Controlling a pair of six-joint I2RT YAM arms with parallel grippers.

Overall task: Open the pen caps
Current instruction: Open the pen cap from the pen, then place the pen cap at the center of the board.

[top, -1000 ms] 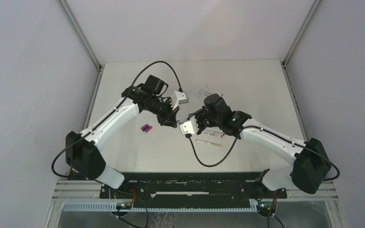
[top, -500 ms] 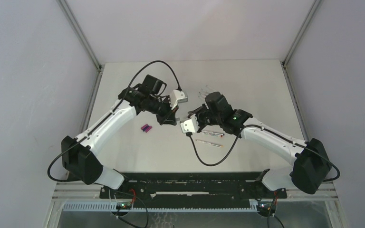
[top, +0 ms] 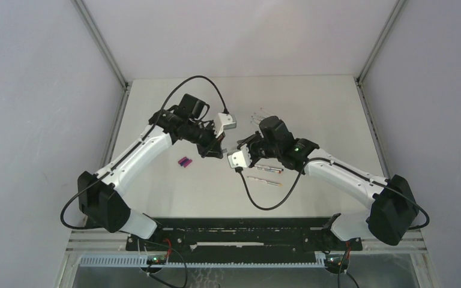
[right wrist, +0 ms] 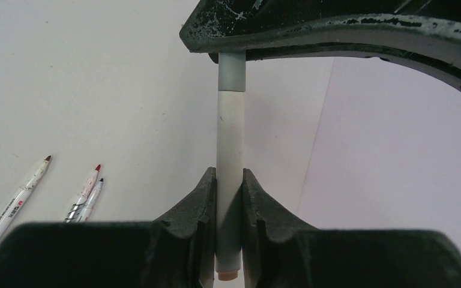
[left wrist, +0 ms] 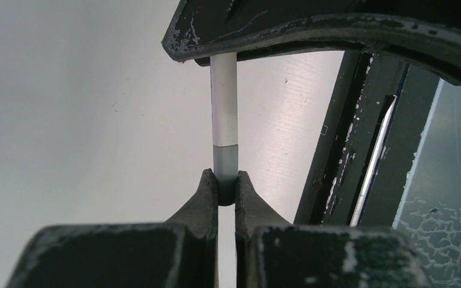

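Note:
One pen is held between my two grippers above the table's middle. In the left wrist view my left gripper (left wrist: 222, 175) is shut on the pen's grey-looking cap (left wrist: 225, 161), with the white barrel (left wrist: 224, 99) running on into the other gripper. In the right wrist view my right gripper (right wrist: 225, 175) is shut on the white barrel (right wrist: 230, 132), and the cap (right wrist: 232, 72) sits seated at its far end. In the top view the left gripper (top: 217, 150) and the right gripper (top: 241, 149) face each other closely. Three loose caps, purple and magenta (top: 184, 162), lie left of them.
Three pens (top: 268, 170) lie on the table under the right forearm, and more (top: 258, 114) lie behind the right wrist. Three uncapped pens (right wrist: 84, 192) show at the lower left of the right wrist view. Cables hang from both wrists.
Both grippers have shifted slightly towards the far side, the left arm's elbow swinging left. The pen stays gripped between them with its cap still joined.

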